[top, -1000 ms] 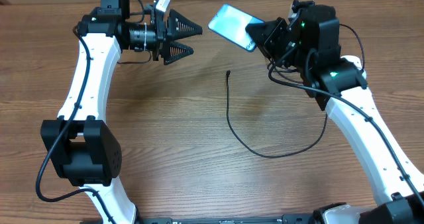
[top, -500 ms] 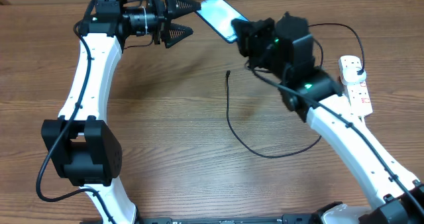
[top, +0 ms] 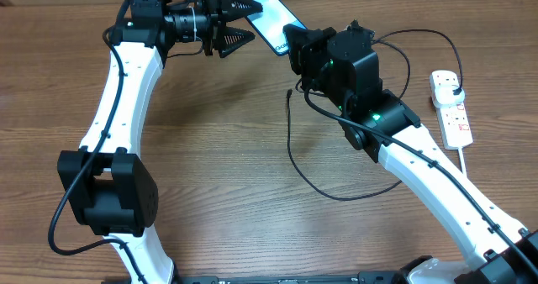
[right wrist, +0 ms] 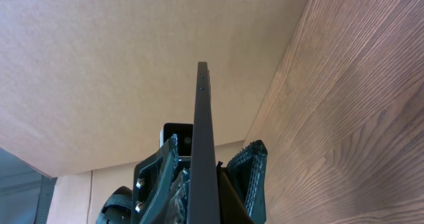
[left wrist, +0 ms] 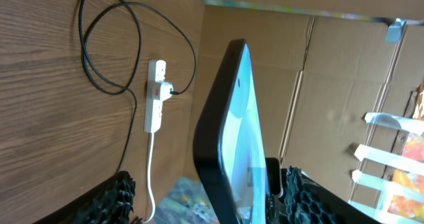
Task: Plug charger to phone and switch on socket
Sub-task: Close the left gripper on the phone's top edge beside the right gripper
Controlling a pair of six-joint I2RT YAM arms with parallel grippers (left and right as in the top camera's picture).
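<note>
My right gripper (top: 296,45) is shut on one end of the phone (top: 271,15) and holds it in the air at the back of the table, its light-blue screen lit. The phone's other end reaches between the fingers of my left gripper (top: 242,19), which is open; in the left wrist view one finger (left wrist: 299,196) sits close to the screen of the phone (left wrist: 228,138) and the other (left wrist: 112,196) stands well off. The charger (top: 291,154) loops across the table, its connector tip (top: 289,92) lying free, its plug (top: 454,84) in the socket (top: 452,114).
The socket's white cord (top: 465,154) runs toward the front right. A cardboard wall (right wrist: 132,52) stands close behind the table's back edge. My right arm (top: 420,162) crosses above part of the charger's loop.
The right arm has carried the phone left, uncovering the socket. The left gripper has moved back to meet it, and its jaws have narrowed around the phone's end.
</note>
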